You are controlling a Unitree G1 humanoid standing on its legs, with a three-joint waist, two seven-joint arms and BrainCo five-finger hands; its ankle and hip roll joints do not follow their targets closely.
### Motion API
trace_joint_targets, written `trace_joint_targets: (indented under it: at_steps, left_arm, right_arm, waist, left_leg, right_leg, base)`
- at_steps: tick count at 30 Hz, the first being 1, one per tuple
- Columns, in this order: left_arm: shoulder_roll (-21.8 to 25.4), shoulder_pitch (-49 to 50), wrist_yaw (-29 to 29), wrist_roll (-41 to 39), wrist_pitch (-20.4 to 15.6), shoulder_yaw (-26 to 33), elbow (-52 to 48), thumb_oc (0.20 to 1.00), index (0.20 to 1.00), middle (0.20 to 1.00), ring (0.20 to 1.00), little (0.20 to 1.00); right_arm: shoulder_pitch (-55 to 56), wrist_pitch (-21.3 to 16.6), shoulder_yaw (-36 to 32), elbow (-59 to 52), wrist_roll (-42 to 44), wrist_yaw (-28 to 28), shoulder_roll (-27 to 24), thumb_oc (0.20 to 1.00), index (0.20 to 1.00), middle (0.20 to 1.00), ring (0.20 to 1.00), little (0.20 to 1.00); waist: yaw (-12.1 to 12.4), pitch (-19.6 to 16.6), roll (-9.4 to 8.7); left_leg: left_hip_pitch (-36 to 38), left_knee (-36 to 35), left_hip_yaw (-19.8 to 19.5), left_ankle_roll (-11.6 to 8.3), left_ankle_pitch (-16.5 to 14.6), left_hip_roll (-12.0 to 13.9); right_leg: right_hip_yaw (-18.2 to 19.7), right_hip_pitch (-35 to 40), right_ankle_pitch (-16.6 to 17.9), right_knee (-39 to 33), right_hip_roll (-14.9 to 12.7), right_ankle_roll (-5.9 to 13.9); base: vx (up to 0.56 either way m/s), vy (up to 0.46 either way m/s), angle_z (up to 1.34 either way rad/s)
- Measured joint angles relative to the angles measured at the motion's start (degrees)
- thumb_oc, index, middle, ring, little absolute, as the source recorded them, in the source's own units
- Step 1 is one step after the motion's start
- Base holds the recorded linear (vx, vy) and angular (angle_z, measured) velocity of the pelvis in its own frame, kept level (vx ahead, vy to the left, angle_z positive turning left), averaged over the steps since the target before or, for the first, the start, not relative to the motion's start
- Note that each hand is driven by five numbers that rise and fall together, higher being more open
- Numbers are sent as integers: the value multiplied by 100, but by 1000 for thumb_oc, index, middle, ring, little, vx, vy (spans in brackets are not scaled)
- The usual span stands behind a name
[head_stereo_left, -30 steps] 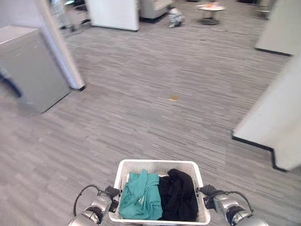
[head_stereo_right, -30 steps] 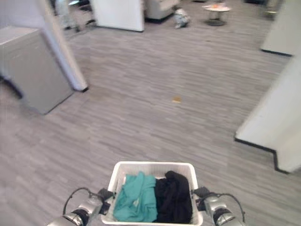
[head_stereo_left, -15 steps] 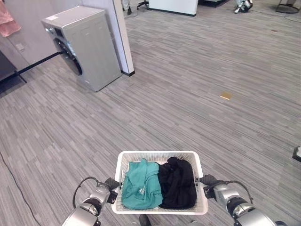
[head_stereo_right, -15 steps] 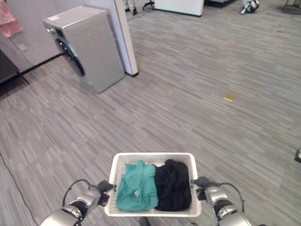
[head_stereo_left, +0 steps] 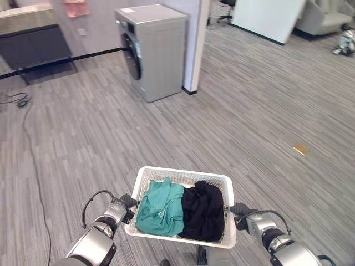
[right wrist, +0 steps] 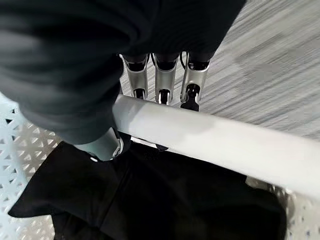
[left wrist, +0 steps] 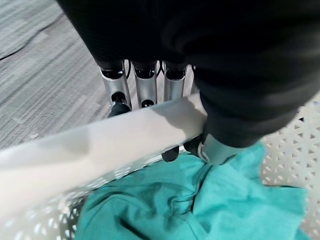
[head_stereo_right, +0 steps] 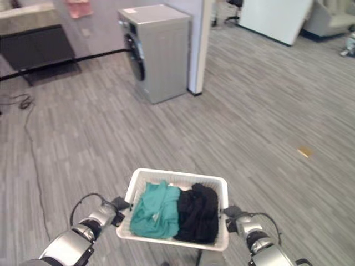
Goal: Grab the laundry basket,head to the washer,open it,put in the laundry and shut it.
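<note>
Underfoot, grey striped carpet (head_stereo_left: 260, 111) runs across the whole room, and on it at about 12 o'clock, well apart from the robot, stands the silver washer (head_stereo_left: 151, 51), its round dark door (head_stereo_left: 132, 56) facing toward 9 o'clock and shut. Just beside the washer on its 3 o'clock side rises a pale pillar (head_stereo_left: 197, 44), and further off at 10 o'clock sits a low dark cabinet (head_stereo_left: 34, 47) with a pink cloth (head_stereo_left: 74, 7) hanging above it. A white partition panel (head_stereo_left: 266, 19) stands far back at 1 o'clock. Down at 6 o'clock, close in front of the robot, is the white laundry basket (head_stereo_left: 181, 175) with perforated walls (held off the floor between the two hands). Inside it a teal garment (head_stereo_left: 161, 206) fills the side toward 9 o'clock and a black garment (head_stereo_left: 203, 210) the side toward 3 o'clock, the two touching in the middle. The left hand (left wrist: 210, 147) is curled round the basket's rim on the teal side, fingers (left wrist: 145, 90) hooked over the outer edge and thumb pressed inside against the cloth. The right hand (right wrist: 102, 145) grips the opposite rim the same way, its fingers (right wrist: 162, 82) over the outside and the thumb down on the black garment. A small tan scrap (head_stereo_left: 301, 149) lies on the carpet at 3 o'clock, well apart from the basket.
</note>
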Motion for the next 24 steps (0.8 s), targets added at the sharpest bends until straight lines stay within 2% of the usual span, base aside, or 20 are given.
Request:
trace_joint_targets:
  at_steps: [1, 2, 3, 4, 5, 7, 8, 13, 14, 19, 21, 22, 23, 24]
  left_arm:
    - [-4, -13, -1, -3, -2, 0, -2, 200, 200, 200, 200, 200]
    - [-1, -13, -4, -5, -1, 0, 5, 200, 200, 200, 200, 200]
    - [-18, -5, -6, -8, 0, -13, 7, 200, 200, 200, 200, 200]
    - [-15, 4, -7, -7, 6, -10, 29, 200, 200, 200, 200, 200]
    - [-13, -1, -4, -10, 7, -4, 20, 200, 200, 200, 200, 200]
    - [-25, -61, -1, -33, -21, 48, -29, 200, 200, 200, 200, 200]
    - [-52, -68, -13, -69, -85, 113, -46, 200, 200, 200, 200, 200]
    - [-124, -69, -22, -65, -81, 149, -12, 200, 200, 200, 200, 200]
    - [-153, -85, -26, -6, -78, 139, -11, 200, 200, 200, 200, 200]
    - [-237, -117, -13, 37, -52, 137, -8, 200, 200, 200, 200, 200]
    - [-336, -107, -19, -26, -78, 295, 19, 200, 200, 200, 200, 200]
    - [-375, -106, -18, -49, -94, 435, 65, 200, 200, 200, 200, 200]
    - [-416, -94, -17, -81, -90, 479, 135, 200, 200, 200, 200, 200]
    - [-476, -72, -6, -92, -79, 502, 199, 200, 200, 200, 200, 200]
  right_arm:
    - [-136, 3, 22, 132, 55, -1, -4, 200, 200, 200, 200, 200]
    - [-189, 2, 27, 131, 110, 1, -10, 200, 200, 200, 200, 200]
    - [-245, 2, 23, 130, 135, -14, -24, 200, 200, 200, 200, 200]
    - [-309, 0, 27, 119, 138, -16, -25, 200, 200, 200, 200, 200]
    - [-354, 0, 18, 88, 141, -19, -30, 200, 200, 200, 200, 200]
    - [-388, 0, 12, 10, 148, -26, -126, 200, 200, 200, 200, 200]
    - [-405, -3, 11, -3, 150, -16, -189, 200, 200, 200, 200, 200]
    - [-393, -2, 2, 30, 149, 7, -236, 200, 200, 200, 200, 200]
    - [-382, -1, -21, 68, 147, 16, -242, 200, 200, 200, 200, 200]
    - [-364, 23, -1, -80, 119, 36, -395, 200, 200, 200, 200, 200]
    - [-297, 19, -79, -230, 77, 85, -507, 200, 200, 200, 200, 200]
    - [-231, 19, -104, -341, 73, 94, -544, 200, 200, 200, 200, 200]
    - [-172, 18, -101, -428, 71, 104, -570, 200, 200, 200, 200, 200]
    - [-125, 6, -99, -464, 71, 95, -588, 200, 200, 200, 200, 200]
  waist:
    - [-35, -3, -88]
    - [-78, 5, -131]
    - [-71, 20, -129]
    - [-56, 27, -114]
    - [-98, 29, -113]
    - [-134, 50, -99]
    - [-169, 61, -112]
    - [-359, 113, -67]
    - [-430, 145, -15]
    - [-430, 262, 212]
    - [-525, 287, 227]
    - [-552, 313, 133]
    - [-519, 321, 44]
    - [-441, 335, -25]
  left_leg:
    - [2, 4, -211, -116, 4, -14]
    - [-23, 52, -338, -258, -21, -28]
    - [-50, 104, -369, -331, -67, -11]
    - [-57, 107, -316, -371, -91, 55]
    - [-105, 132, -275, -382, -97, 149]
    - [-116, 207, -297, -581, -202, 261]
    - [-110, 204, -305, -619, -221, 301]
    - [4, 192, -371, -677, -245, 321]
    - [26, 192, -446, -678, -246, 316]
    - [55, 336, -543, -821, -364, 417]
    - [-267, 957, -617, -1035, -375, 390]
    - [-606, 1619, -563, -1111, -366, 297]
    - [-961, 2324, -420, -1276, -268, 225]
    - [-1460, 3270, -166, -1572, -48, 223]
  right_leg:
    - [506, 187, 97, -486, 177, 1]
    - [805, 335, 424, -629, 299, -107]
    - [804, 390, 555, -692, 362, -372]
    - [789, 396, 625, -691, 429, -506]
    - [764, 396, 615, -696, 461, -522]
    - [681, 413, 567, -689, 560, -569]
    - [668, 448, 497, -687, 592, -579]
    - [677, 536, 340, -585, 598, -484]
    - [662, 577, 305, -584, 591, -523]
    - [632, 653, 105, -468, 716, -691]
    - [421, 786, 17, -584, 644, -776]
    - [356, 848, 11, -640, 560, -784]
    - [332, 910, 6, -689, 499, -798]
    - [314, 939, -33, -673, 432, -907]
  base:
    - [99, -33, 99]
    - [69, -26, 84]
    - [96, -65, 36]
    - [119, -90, 15]
    - [171, -119, 11]
    - [176, -91, 14]
    - [216, -94, 7]
    - [214, -106, 5]
    - [372, -226, 15]
    - [238, -193, 16]
    - [187, -270, 66]
    - [95, -258, 40]
    - [90, -240, 30]
    - [130, -198, 9]
